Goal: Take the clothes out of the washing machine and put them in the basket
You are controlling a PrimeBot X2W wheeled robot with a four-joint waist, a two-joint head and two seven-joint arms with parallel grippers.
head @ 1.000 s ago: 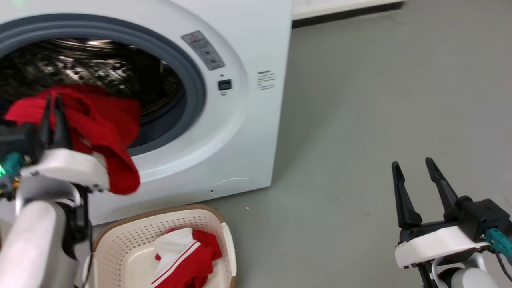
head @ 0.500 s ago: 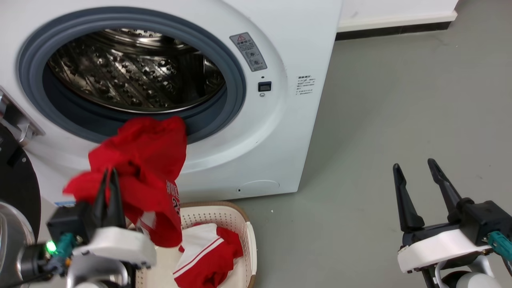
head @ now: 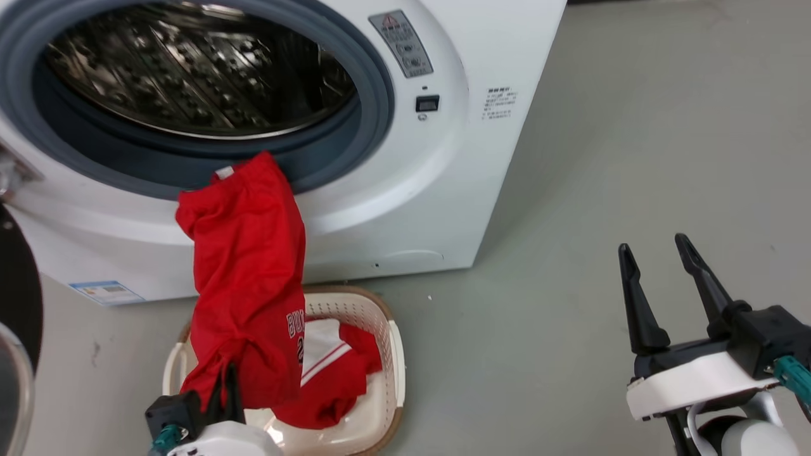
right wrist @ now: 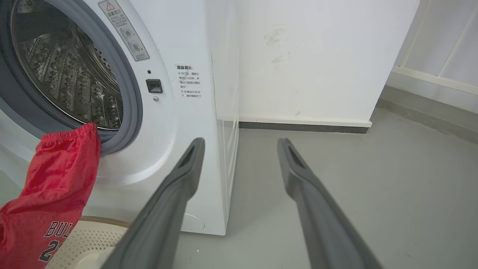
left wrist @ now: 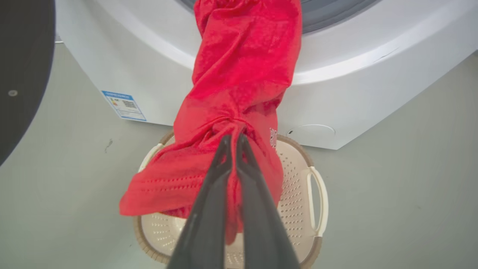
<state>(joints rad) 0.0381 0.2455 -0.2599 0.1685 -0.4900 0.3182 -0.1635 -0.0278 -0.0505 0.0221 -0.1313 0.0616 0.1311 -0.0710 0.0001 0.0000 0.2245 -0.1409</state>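
In the head view, the left gripper clamps the lower end of a red garment, its two dark fingers closed together on the cloth. The garment's upper end lies at the lower lip of the grey door seal of the washing machine. Its lower part hangs over the basket, which stands on the grey floor just before the machine and holds a second red-and-white garment. The right gripper hangs well apart at lower right, fingers spread and holding nothing. In the left wrist view, the left gripper pinches a bunched fold of the red garment above the basket. In the right wrist view, the right gripper points with parted fingers at the machine's corner, while the red garment, white lettering showing, trails from the drum opening down to the basket.
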